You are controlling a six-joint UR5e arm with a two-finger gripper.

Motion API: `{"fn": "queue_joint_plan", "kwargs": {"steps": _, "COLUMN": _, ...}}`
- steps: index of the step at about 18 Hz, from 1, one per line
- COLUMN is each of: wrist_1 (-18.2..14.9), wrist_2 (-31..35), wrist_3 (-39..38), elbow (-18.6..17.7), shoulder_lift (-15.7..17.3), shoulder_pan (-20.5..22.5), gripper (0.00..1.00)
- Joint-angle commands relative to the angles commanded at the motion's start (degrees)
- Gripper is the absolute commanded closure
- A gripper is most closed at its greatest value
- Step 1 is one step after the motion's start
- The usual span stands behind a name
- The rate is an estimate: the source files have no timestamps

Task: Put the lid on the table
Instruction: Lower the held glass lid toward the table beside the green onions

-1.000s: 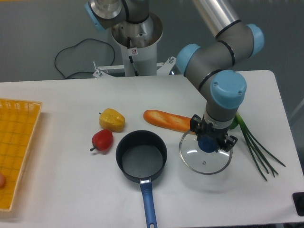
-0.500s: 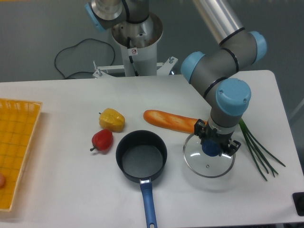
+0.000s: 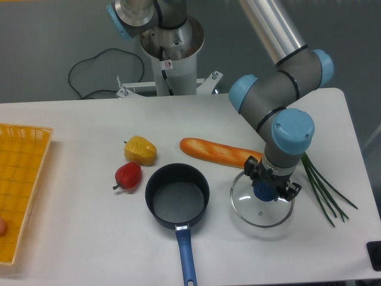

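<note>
While the black two-finger gripper (image 3: 269, 186) apparently clasped the round silver-rimmed glass lid (image 3: 262, 204) by its knob, releasing above the white table (image 3: 89, 238) risked a clatter.

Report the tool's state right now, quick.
Tool: closed on the blue knob of the glass lid, holding it low over or on the white table; contact cannot be told.

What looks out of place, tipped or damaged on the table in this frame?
Nothing stands out. The saucepan sits upright and empty, the lid is whole beside it with the gripper at its knob, and the baguette, peppers and green onions lie intact on the table.
</note>
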Motion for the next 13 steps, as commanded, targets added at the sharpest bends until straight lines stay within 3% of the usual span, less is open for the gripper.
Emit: {"fn": "queue_joint_plan", "kwargs": {"steps": 13, "wrist_1": 1.2, "wrist_2": 0.0, "wrist_3": -0.1, "elbow": 0.3, "shoulder_lift": -1.7, "shoulder_pan": -0.3, "gripper": 0.63}}
